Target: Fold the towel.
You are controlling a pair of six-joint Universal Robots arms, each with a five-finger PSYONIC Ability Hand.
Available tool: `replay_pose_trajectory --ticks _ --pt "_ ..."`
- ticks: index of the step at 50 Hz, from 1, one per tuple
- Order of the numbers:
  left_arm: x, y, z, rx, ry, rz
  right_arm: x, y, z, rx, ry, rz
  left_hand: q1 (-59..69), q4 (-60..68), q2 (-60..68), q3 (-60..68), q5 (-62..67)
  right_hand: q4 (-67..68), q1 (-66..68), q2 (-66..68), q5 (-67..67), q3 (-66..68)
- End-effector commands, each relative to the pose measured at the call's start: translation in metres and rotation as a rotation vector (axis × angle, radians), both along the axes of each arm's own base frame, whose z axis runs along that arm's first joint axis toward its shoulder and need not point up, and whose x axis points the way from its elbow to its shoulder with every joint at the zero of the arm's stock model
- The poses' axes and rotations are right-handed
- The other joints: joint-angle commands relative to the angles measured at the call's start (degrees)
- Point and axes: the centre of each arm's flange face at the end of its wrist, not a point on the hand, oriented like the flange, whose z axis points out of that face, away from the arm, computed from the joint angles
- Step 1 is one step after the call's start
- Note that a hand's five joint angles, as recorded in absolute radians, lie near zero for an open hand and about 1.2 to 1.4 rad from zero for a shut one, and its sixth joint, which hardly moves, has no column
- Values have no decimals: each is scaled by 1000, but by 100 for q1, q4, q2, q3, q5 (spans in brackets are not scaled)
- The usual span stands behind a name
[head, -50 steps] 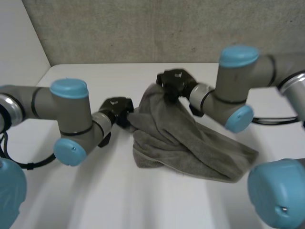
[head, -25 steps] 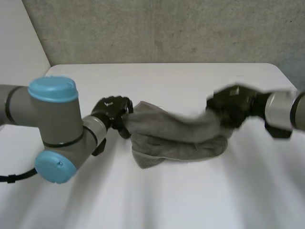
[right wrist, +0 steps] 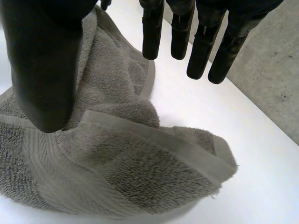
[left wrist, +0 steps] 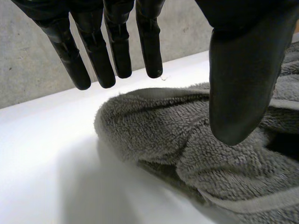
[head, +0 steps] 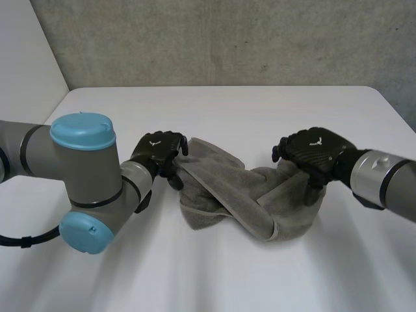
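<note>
Crumpled towel stretched from left hand to right hand, an end under each; both slack, gripping nothing.

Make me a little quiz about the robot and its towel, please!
1. True or false: the grey towel lies flat and neatly folded on the white table.
2. In its own wrist view, the left hand has its fingers: A) curled round the towel, B) straight, above the towel's edge, C) pressed flat on the bare table.
3. Fill the gap: in its own wrist view, the right hand is ___ (open or shut).

Key: 1 false, the towel is a crumpled heap. 2 B. 3 open, with straight fingers above the towel.
</note>
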Motion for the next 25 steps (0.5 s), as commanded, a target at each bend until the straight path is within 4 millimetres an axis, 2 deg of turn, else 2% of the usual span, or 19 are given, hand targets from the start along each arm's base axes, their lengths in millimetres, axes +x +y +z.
replay_pose_trajectory --ticks 1,6,9,15,18,19,20,22,23,25 --pt "-6 -11 -4 -61 29 -1 3 10 -29 2 8 23 -250 -256 -271 -289 -57 -140 -221 -195 25 -198" --pt "-11 -17 -11 -93 -14 -18 10 25 -65 46 66 87 -250 -256 -271 -289 -57 -157 -238 -212 8 -214" --pt "-13 -20 -19 -116 -74 -40 9 32 -75 49 118 120 -250 -257 -271 -289 -57 -207 -288 -262 -42 -265" --pt "-14 -23 -32 -140 -159 -66 8 40 -84 46 161 158 -199 -206 -221 -238 -6 -174 -255 -228 -8 -231" --pt "-15 -23 -39 -140 -186 -74 12 46 -87 50 169 182 255 248 234 216 448 398 317 343 563 341" --pt "-15 -23 -39 -140 -189 -75 13 46 -87 50 173 184 1171 1164 1149 1132 1364 1814 1732 1759 1979 1756" --pt "-15 -23 -39 -140 -189 -75 13 46 -87 50 173 184 1180 1173 1159 1141 1373 1828 1747 1773 1993 1770" --pt "-15 -25 -38 -145 -186 -70 15 42 -82 32 169 178 3272 3265 3250 3233 3465 5411 5330 5356 5576 5354" --pt "-15 -25 -38 -145 -186 -70 15 42 -82 31 169 178 3283 3276 3261 3243 3476 5428 5346 5373 5593 5370" --pt "-16 -28 -28 -171 -173 -59 20 32 -69 -25 146 171 4824 4817 4802 4785 5017 5775 5694 5720 5940 5717"
